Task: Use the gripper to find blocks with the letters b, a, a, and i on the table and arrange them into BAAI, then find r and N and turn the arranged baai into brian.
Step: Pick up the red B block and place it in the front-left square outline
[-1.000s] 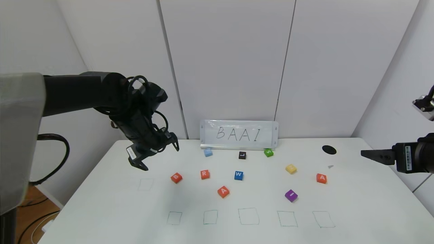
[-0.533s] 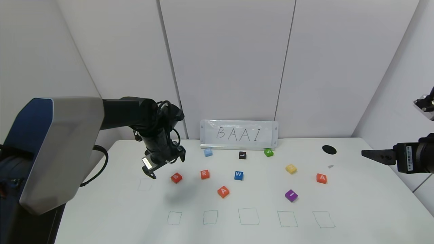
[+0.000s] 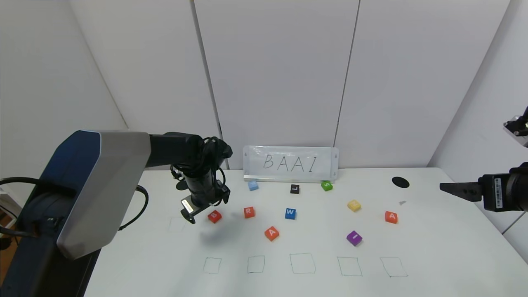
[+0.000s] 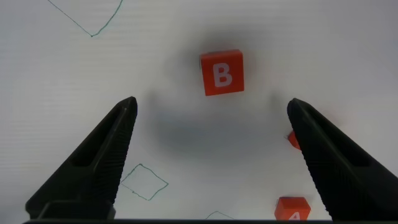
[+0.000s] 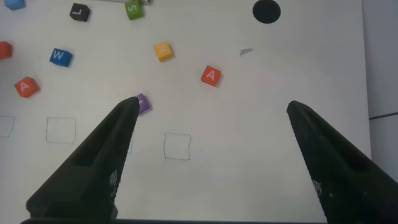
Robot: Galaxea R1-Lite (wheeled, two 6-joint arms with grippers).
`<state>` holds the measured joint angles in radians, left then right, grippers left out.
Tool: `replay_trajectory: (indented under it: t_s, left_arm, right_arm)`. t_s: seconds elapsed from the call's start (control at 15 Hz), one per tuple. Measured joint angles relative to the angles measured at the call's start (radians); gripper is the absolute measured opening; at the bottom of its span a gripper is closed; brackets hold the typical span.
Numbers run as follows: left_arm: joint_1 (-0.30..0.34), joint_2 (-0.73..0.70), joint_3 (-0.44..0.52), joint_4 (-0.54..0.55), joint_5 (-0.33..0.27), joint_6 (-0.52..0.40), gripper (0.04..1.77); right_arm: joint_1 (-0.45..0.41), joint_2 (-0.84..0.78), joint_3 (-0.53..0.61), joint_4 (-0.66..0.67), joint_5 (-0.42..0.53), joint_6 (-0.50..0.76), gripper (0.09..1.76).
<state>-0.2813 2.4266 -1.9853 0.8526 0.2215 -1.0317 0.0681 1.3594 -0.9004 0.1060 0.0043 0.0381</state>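
Your left gripper hangs over the left part of the desk with its jaws spread wide and nothing between them. The B block sits on the desk just to the right of it and slightly below; in the left wrist view the B block lies ahead of the 2 fingertips, roughly centred between them but not yet enclosed. The block is a cube turned a little out of square with the desk edge, so no long axis governs the grasp. Moving right, you have the R block, the nearer A, the purple I and the far A, all well apart and none yet in the 5 drawn squares along the front. Your right gripper is parked off the right edge, also wide open and empty. In my judgement the left arm is plainly nearer B; the move needs a short advance and descent.
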Motion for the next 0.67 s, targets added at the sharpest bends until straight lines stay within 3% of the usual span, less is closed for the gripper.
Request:
replay_trajectory:
  t_s: [0.2, 0.67]
  left_arm:
    - [0.000, 0.021, 0.004, -0.001, 0.032, -0.012, 1.72]
    - [0.000, 0.055, 0.005, -0.058, 0.036, -0.060, 1.72]
  right_arm:
    - [-0.001, 0.000, 0.000, -0.001, 0.000, -0.001, 1.71]
    - [0.004, 0.001, 0.003, -0.001, 0.001, 0.000, 1.71]
